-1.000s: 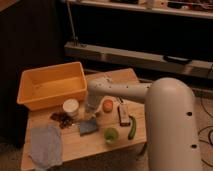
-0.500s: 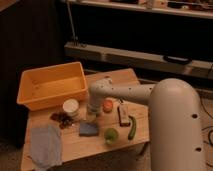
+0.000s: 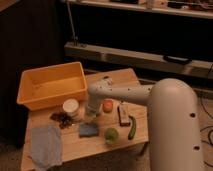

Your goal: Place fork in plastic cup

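Observation:
The plastic cup (image 3: pixel 111 135), small, round and yellow-green, stands near the table's front edge, right of the blue sponge (image 3: pixel 89 130). My white arm reaches from the right across the table and bends down. The gripper (image 3: pixel 91 117) hangs just above the table between the white tub (image 3: pixel 70 106) and the orange disc (image 3: pixel 108 105), right behind the sponge. It is left of and behind the cup. I cannot make out the fork; it may be hidden under the wrist or in the gripper.
An orange-yellow bin (image 3: pixel 31 93) fills the table's back left. A grey-blue cloth (image 3: pixel 45 145) lies at the front left, dark bits (image 3: pixel 62 118) beside the tub. A brown bar (image 3: pixel 122 114) and a green vegetable (image 3: pixel 132 128) lie right of the cup. My arm's large white body (image 3: pixel 175 125) blocks the right side.
The wrist has shifted slightly left and down toward the spot behind the sponge. The sponge has shifted slightly; the other objects on the table have not moved.

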Controlling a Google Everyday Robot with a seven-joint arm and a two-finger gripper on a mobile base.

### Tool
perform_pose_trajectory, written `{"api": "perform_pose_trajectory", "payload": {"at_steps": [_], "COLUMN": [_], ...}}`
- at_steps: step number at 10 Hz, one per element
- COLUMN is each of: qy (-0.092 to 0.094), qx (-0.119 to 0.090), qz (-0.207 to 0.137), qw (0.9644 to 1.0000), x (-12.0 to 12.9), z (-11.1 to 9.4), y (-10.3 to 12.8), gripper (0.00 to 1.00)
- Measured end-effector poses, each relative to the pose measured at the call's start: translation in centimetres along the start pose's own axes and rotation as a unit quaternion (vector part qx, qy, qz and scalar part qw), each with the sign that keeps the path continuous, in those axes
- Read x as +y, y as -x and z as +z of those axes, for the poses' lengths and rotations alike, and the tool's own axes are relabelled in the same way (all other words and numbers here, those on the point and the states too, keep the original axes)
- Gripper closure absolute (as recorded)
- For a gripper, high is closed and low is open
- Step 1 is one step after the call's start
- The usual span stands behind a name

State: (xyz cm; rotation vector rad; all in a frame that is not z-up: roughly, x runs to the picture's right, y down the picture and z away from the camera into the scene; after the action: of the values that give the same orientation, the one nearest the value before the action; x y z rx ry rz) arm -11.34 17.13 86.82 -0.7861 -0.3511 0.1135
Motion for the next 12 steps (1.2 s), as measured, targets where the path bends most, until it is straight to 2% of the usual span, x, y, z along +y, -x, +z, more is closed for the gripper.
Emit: {"api": "perform_pose_trajectory", "payload": {"at_steps": [2,3,5,9,12], "qy": [0.003,0.003,0.004,0.005,-0.001], "qx": [0.001,0.001,-0.001,-0.005,-0.029], "qz": [-0.001,-0.003,-0.019,-0.022,-0.021], "qw": [1.0000,1.0000,0.9998,0.9997,0.9994], "x": [0.2,0.3,0.8,0.7,-1.0], "z": [0.1,0.3,0.8,0.5,-3.7], "y": [0.1,0.1,0.8,0.9,1.3], "gripper": [0.93,0.99,1.00,1.00,1.00]}}
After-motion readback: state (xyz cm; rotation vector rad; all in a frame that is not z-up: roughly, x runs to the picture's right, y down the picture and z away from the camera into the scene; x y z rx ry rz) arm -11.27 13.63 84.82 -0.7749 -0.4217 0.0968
